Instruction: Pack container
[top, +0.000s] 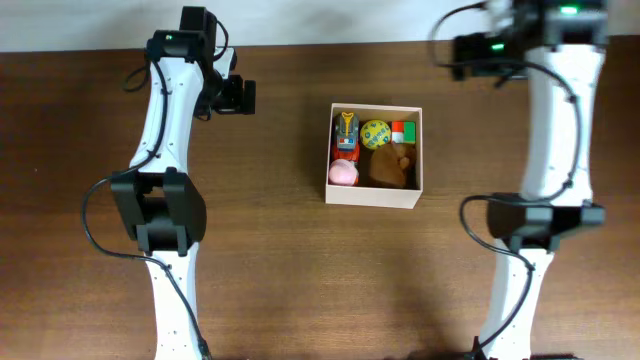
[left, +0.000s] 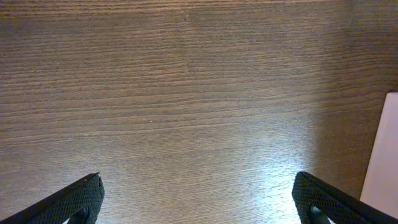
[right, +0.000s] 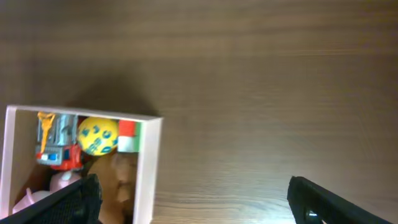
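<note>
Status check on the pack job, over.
Left jaws open, empty. Right jaws open, empty. Container holds toys, jaws well off it. Nothing in the way.

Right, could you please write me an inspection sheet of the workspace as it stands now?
Surface: dark wood-grain table, no marks seen.
Job's things: container mid-table, upright, open-topped; inside it a yellow ball, a pink toy, a brown toy, a toy vehicle and a red-and-green block.
Clutter: nothing seen.
Grippers: left gripper open, empty, over bare table; right gripper open, empty, off to one side of the container.
Cables: black cables looped along both arms, clear of the container.
Surroundings: pale wall behind the table's far edge.
</note>
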